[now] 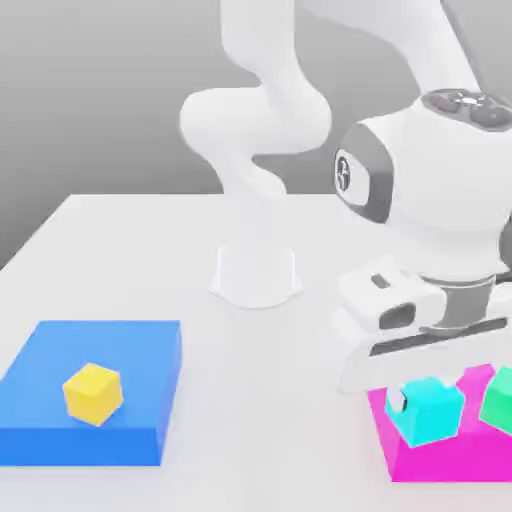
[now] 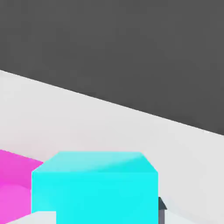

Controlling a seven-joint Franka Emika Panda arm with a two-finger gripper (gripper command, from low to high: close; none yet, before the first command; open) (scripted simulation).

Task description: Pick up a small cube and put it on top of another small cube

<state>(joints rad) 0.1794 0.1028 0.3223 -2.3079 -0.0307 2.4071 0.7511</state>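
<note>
The small cube (image 1: pixel 436 414) is bright cyan and is held just above the edge of the flat magenta block (image 1: pixel 440 458) at the exterior view's lower right. My gripper (image 1: pixel 426 402) reaches down over it, shut on the small cube, with one fingertip (image 1: pixel 397 401) pressed against its side. In the hand view the small cube (image 2: pixel 94 188) sits close up between my fingers (image 2: pixel 41 217), with the magenta block (image 2: pixel 13 175) beside it. A greener mint cube (image 1: pixel 500 400) stands on the same block, just to the exterior view's right of the cyan one.
A flat blue block (image 1: pixel 60 430) lies at the exterior view's lower left with a yellow cube (image 1: pixel 93 393) on top. The arm's white base (image 1: pixel 256 275) stands at the middle back of the white table (image 1: pixel 270 400).
</note>
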